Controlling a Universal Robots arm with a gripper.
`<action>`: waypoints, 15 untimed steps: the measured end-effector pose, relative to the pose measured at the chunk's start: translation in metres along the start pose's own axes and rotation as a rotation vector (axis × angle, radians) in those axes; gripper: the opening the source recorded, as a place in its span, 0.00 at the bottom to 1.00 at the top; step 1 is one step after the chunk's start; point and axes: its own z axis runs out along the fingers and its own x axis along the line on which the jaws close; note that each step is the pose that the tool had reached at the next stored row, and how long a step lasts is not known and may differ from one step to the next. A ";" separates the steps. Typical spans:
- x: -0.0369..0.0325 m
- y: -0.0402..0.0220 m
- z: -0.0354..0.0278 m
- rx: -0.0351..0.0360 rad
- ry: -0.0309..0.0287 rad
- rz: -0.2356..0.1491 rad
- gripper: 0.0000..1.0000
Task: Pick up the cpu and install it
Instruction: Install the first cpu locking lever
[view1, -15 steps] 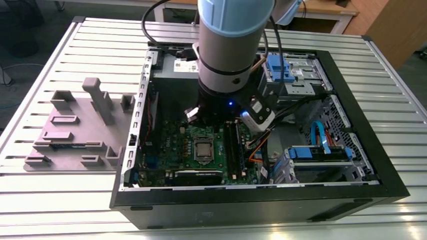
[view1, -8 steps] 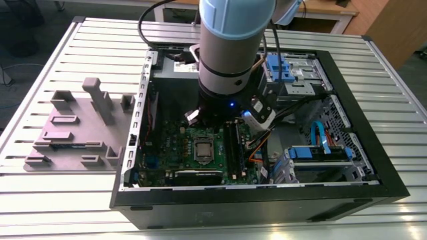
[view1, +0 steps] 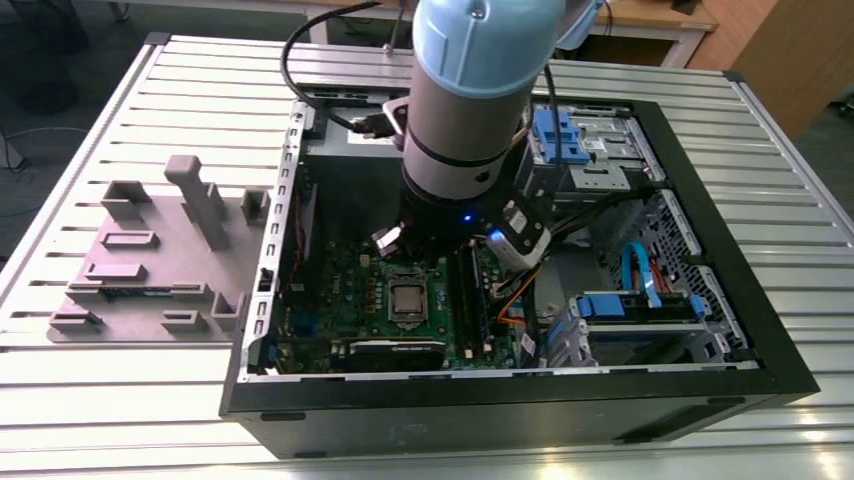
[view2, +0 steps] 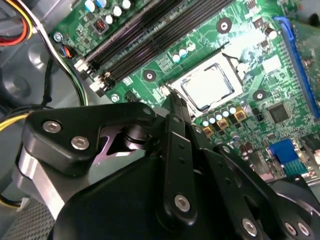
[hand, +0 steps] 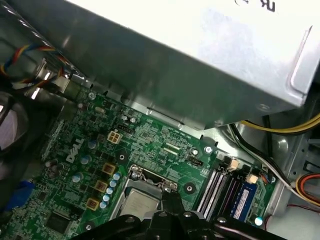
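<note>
CPU (view1: 404, 297) sits flat in its socket on the green motherboard (view1: 350, 290), low and centre in the exterior view, inside the open computer case (view1: 747, 330) that lies on the slatted table (view1: 80, 130). In the second wrist view the chip (view2: 207, 86) shows as a pale silvery square at the upper right of the frame, ringed by the metal socket frame (view2: 235, 65); in the first wrist view it (hand: 134, 205) lies at the lower centre, partly hidden behind the tool.

The gripper (view2: 176, 102) hangs over the board with its black fingers (view2: 176, 107) drawn together to a narrow tip, nothing visible between them. That tip stands just beside the socket's corner, near the chip but apart from it; whether it touches the board I cannot tell. In the first wrist view the gripper (hand: 170, 200) tip rises from the bottom edge, right next to the socket.

Memory slots (view2: 150, 40) run diagonally across the upper left of the second wrist view. A grey box (hand: 210, 65) fills the upper part of the first wrist view. On the exterior view's left, a grey parts fixture (view1: 147, 260) rests on the table.
</note>
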 end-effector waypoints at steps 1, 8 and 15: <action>-0.0015 -0.0008 0.0007 -0.0014 0.0037 -0.003 0.11; -0.0034 -0.0020 0.0026 -0.0044 0.0096 -0.015 0.11; -0.0022 -0.0052 0.0106 -0.0045 0.0135 -0.023 0.11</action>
